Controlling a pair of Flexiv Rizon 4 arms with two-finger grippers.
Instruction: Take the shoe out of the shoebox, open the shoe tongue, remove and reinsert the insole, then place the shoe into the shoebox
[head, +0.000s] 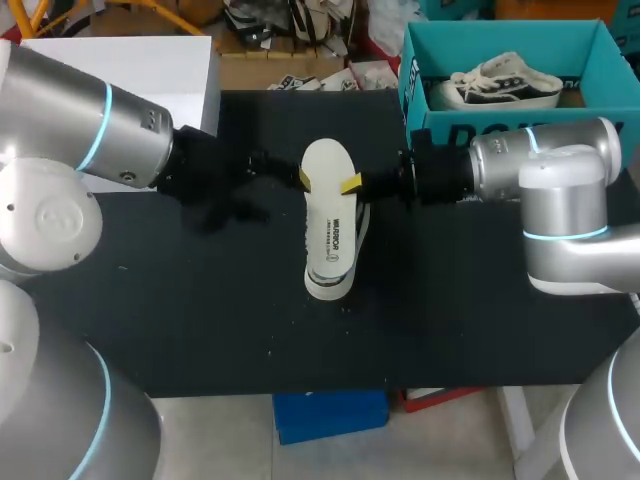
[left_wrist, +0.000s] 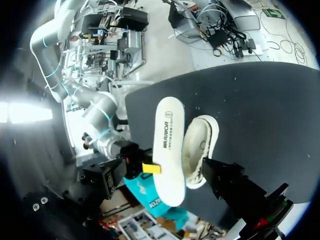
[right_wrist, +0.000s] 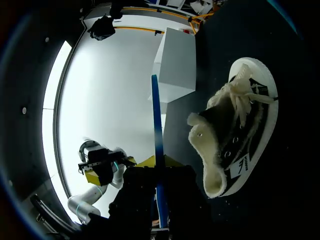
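The right hand (right_wrist: 159, 161), entering from the right of the head view, is grasping the insole (head: 328, 215): in its own wrist view the insole's thin blue edge is running straight between the two yellow tips. The left hand (head: 303, 177) is sitting at the insole's opposite edge, but it is open. The insole is hanging flat, printed face up, over the shoe (right_wrist: 235, 130). The shoe is lying on the black bench (head: 200, 300) at the middle of the frame. The teal shoebox (head: 412, 95) is standing at the upper right with a second shoe (head: 505, 85) inside.

The right hand is biting only a narrow strip of one long edge, so I am judging that the soft insole could droop, twist or slip free once tilted toward the opening. Nothing seems to be pinning the shoe, so a push from the insole could skid it across the bench or snag the fleecy collar.

The head view is hiding most of the shoe beneath the insole. The right wrist view is showing it whole at the right of its frame, laces loose and lining open. The left wrist view, at its lower centre, is showing one yellow tip of the right hand on top of the insole's far edge, while its own tips are showing wide apart on either side.
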